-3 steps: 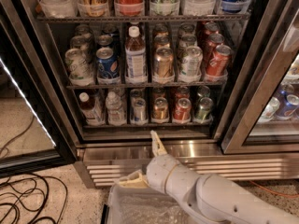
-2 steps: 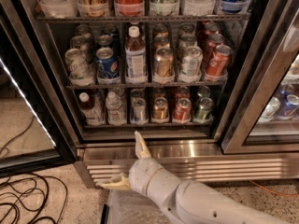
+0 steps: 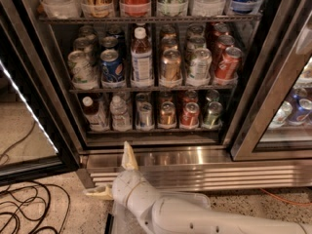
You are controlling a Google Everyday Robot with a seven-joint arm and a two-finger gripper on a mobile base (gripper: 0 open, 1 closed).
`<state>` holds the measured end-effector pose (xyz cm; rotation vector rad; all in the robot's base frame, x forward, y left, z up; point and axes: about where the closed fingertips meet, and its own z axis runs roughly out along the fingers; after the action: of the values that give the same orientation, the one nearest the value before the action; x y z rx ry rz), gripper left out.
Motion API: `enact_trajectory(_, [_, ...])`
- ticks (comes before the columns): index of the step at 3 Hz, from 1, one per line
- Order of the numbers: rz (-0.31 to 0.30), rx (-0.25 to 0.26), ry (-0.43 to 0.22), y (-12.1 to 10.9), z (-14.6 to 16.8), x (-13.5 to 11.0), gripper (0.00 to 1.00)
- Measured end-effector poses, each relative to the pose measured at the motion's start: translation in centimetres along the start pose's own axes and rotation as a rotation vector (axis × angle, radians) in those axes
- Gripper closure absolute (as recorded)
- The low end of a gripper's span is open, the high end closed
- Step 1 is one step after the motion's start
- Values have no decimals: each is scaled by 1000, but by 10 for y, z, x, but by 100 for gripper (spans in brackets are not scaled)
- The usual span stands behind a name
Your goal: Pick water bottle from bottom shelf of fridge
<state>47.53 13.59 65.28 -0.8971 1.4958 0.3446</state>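
Observation:
The fridge stands open in front of me, with a brushed steel louvred base. On the bottom shelf the water bottle stands upright in the second lane from the left. It is clear with a white cap, between a dark reddish drink bottle and a silver can. My gripper is below the shelf, in front of the steel base. It is open wide and empty, with one finger pointing up toward the bottle and the other pointing left.
A taller amber bottle and cans fill the rack above. The open left door has a lit strip along its edge. Black cables lie on the floor at left. A closed glass door is at right.
My gripper and arm have moved left along the steel base, from under the middle lanes to under the water bottle's lane. The fingers stay spread.

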Motion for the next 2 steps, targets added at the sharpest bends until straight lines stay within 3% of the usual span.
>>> enact_trajectory(2, [67,57,62,46,37,2,0])
